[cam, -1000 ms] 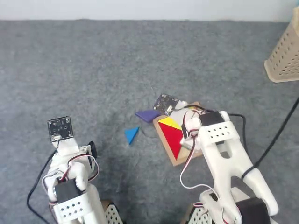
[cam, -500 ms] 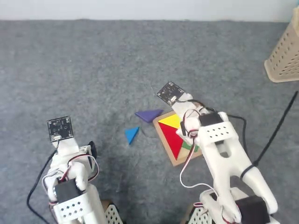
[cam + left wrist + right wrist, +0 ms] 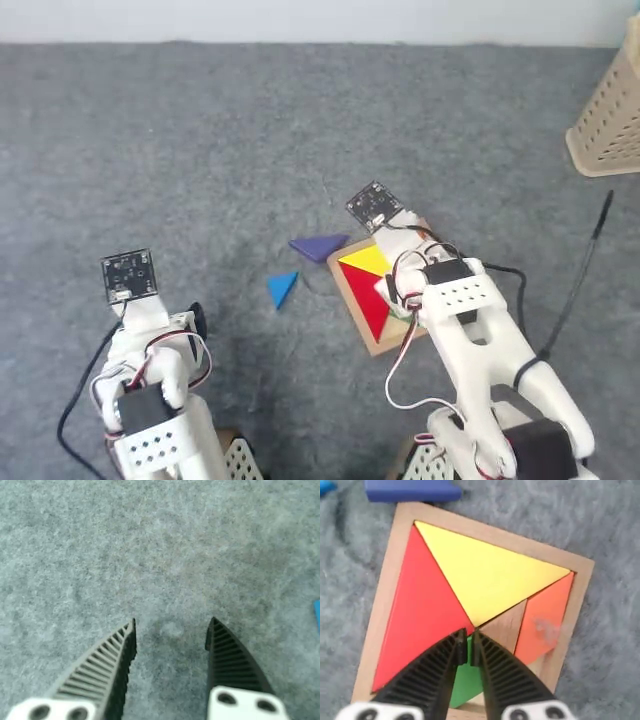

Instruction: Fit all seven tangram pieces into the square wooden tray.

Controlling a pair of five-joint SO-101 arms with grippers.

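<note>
The square wooden tray (image 3: 500, 541) holds a red triangle (image 3: 420, 615), a yellow triangle (image 3: 485, 575), an orange piece (image 3: 545, 617) and a green piece (image 3: 465, 685), with a bare wooden gap (image 3: 502, 627) between them. My right gripper (image 3: 469, 640) hovers shut over the tray's middle, holding nothing. Outside the tray (image 3: 372, 346) a purple triangle (image 3: 318, 247) lies by its far left corner. A small blue triangle (image 3: 283, 288) lies further left on the carpet. My left gripper (image 3: 172, 622) stands open above bare carpet at the near left.
Grey carpet covers the whole work surface. A beige slotted basket (image 3: 610, 115) stands at the far right edge. The right arm's black cable (image 3: 575, 290) trails to the right of the tray. Open carpet stretches across the far half.
The right arm's wrist has drawn away from the tray's far left corner, toward the far right. The left arm and the loose pieces have stayed put.
</note>
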